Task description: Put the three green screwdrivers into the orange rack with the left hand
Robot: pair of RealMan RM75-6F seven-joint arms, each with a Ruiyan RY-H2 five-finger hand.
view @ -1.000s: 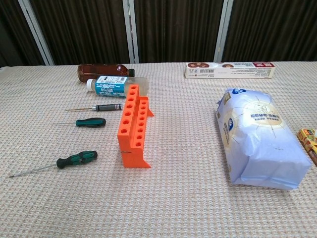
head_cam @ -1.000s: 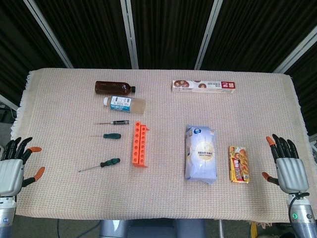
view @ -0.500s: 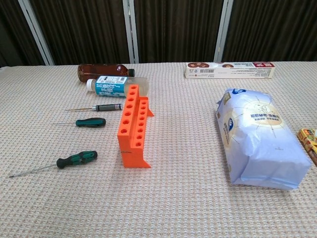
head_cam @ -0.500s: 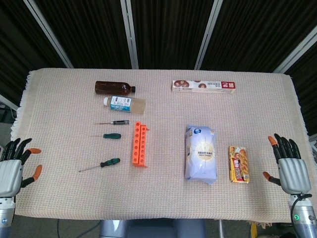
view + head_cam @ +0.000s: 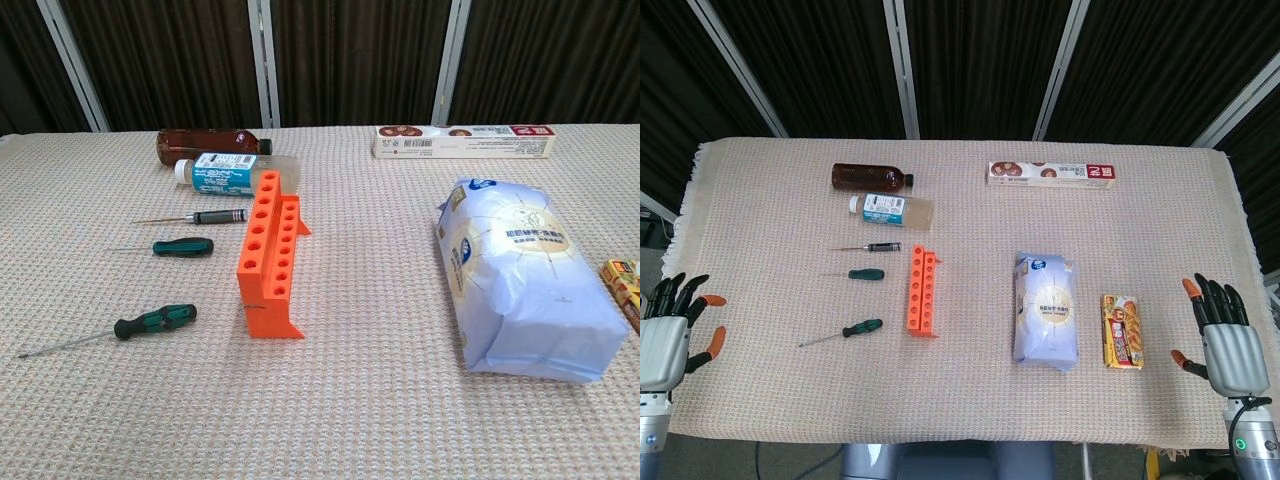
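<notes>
An orange rack (image 5: 923,291) (image 5: 269,253) with a row of holes stands left of the table's middle. To its left lie three screwdrivers: a thin dark-handled one (image 5: 873,247) (image 5: 211,216) farthest back, a small green one (image 5: 865,274) (image 5: 182,247) in the middle, and a larger green-and-black one (image 5: 853,330) (image 5: 145,324) nearest the front. My left hand (image 5: 668,338) hovers at the table's left front edge, fingers spread, holding nothing. At the right front edge my right hand (image 5: 1224,342) is likewise spread and empty. Neither hand shows in the chest view.
A brown bottle (image 5: 870,177) and a clear bottle with a blue label (image 5: 891,208) lie behind the screwdrivers. A long biscuit box (image 5: 1051,173) sits at the back. A white-blue bag (image 5: 1045,308) and a small snack pack (image 5: 1121,331) lie to the right.
Both hands have stayed almost in place. The objects have not moved.
</notes>
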